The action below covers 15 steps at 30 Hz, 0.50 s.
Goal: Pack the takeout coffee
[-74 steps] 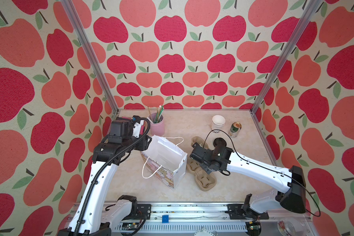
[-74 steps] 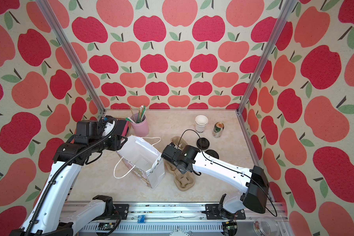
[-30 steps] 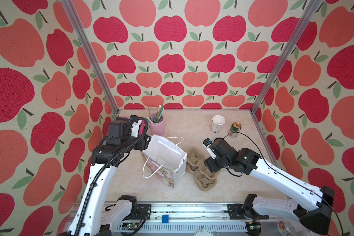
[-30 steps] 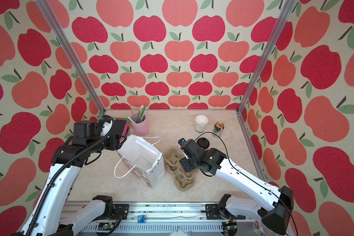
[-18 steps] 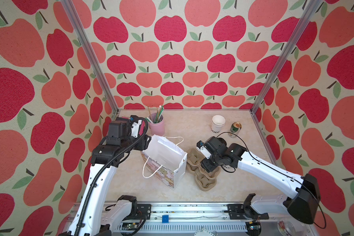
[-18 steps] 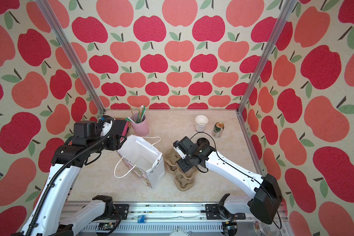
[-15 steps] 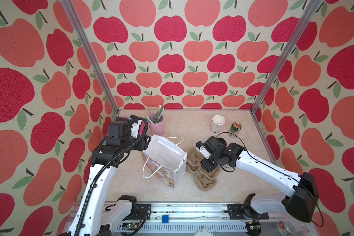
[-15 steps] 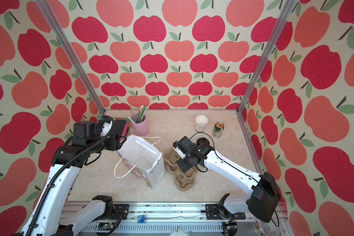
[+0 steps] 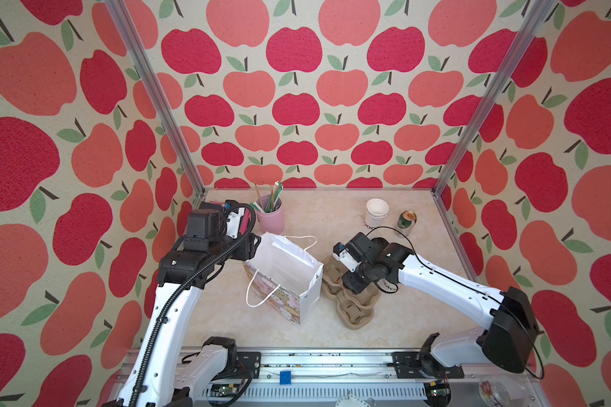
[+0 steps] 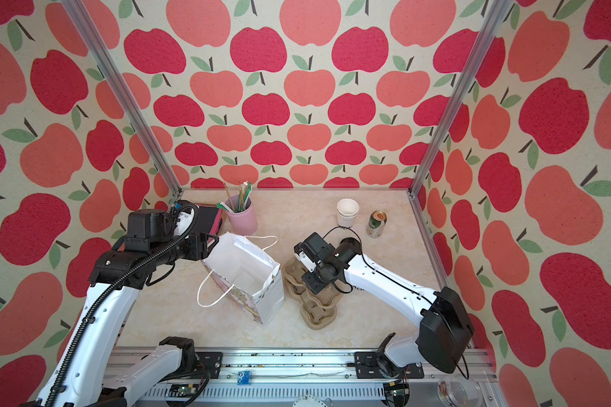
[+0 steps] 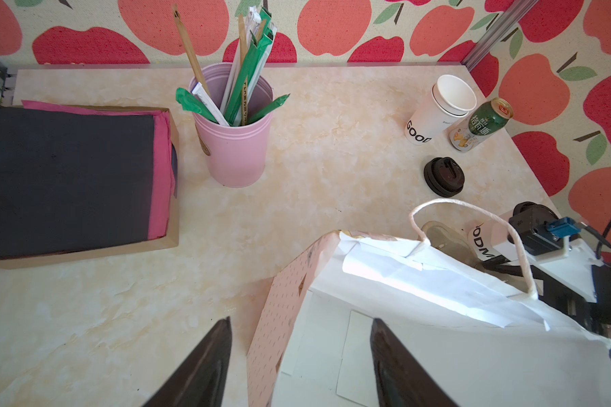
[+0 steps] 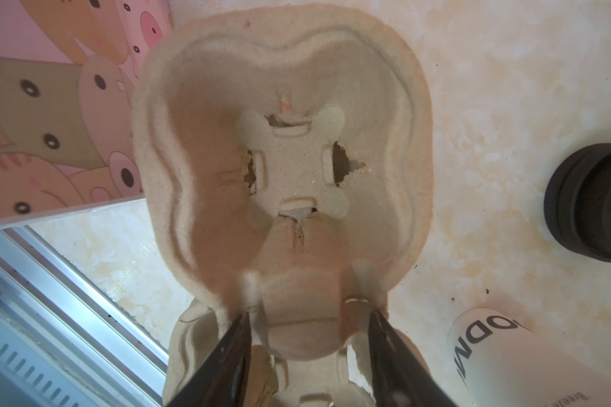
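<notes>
The takeout coffee (image 12: 491,356) stands right beside my right gripper, its white side and dark lettering showing. It also shows past the bag's handle (image 11: 483,243). In both top views my right forearm covers nearly all of it. My right gripper (image 12: 309,313) is open and low over the brown pulp cup carrier (image 12: 283,141), one finger on each side of its narrow waist. My left gripper (image 11: 300,320) is open astride the rim of the white paper bag (image 9: 283,275), one finger inside and one outside.
A stack of lidless white cups (image 9: 376,211) and a green can (image 9: 406,223) stand at the back right. A loose black lid lies in front of them. A pink holder of sticks (image 9: 270,215) and a napkin box (image 11: 67,176) sit at the back left.
My right gripper has come down onto the cup carrier and its jaws have narrowed around the waist. The left arm and the bag have not moved.
</notes>
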Motion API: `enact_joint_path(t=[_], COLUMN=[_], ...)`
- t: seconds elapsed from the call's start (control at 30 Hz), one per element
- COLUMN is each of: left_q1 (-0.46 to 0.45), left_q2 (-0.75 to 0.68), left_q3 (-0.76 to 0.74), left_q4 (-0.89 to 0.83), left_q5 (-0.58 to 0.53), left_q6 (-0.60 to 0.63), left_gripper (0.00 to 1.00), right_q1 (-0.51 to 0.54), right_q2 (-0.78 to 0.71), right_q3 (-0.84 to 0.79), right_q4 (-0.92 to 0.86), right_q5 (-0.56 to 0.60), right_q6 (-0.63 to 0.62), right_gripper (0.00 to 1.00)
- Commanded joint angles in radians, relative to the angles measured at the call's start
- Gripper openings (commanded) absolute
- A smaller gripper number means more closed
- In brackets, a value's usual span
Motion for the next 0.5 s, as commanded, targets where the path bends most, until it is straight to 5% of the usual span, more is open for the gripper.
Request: enact_joint_path(t=[0.0, 0.47], left_q1=[0.007, 0.009], left_q2=[-0.017, -0.018], left_q3=[-0.009, -0.015], left_q4=[0.006, 0.01], left_q5=[0.011, 0.012], left_q6=[0.003, 0.002], left_gripper=[0.65, 0.65], right_q1=[-0.007, -0.009], right_q2=[0.017, 0.037], right_q3=[0.035, 0.035], right_q4=[-0.002, 0.0], right_q5=[-0.029, -0.034], right_q6=[-0.013, -0.013], right_gripper=[0.52, 0.4])
